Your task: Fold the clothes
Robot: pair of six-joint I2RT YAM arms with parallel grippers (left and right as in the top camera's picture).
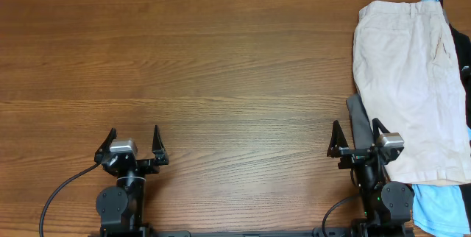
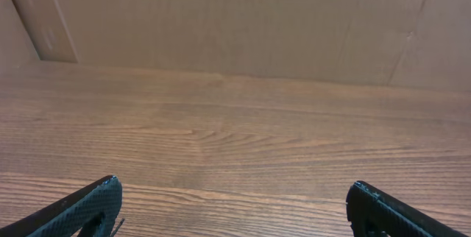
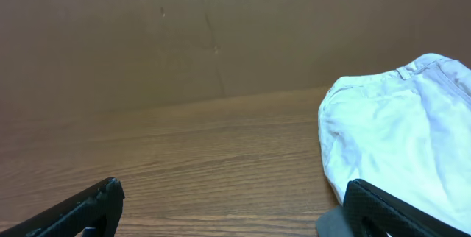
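Note:
Pale beige khaki shorts lie on top of a pile at the table's right edge; they also show at the right of the right wrist view. A grey garment pokes out from under their left side, a light-blue one lies under the near end, and a black one at the far right. My right gripper is open and empty, its right finger beside the shorts' edge. My left gripper is open and empty over bare wood at the front left.
The wooden table stretches wide to the left of the pile. A brown cardboard wall stands behind the table. A black cable runs from the left gripper.

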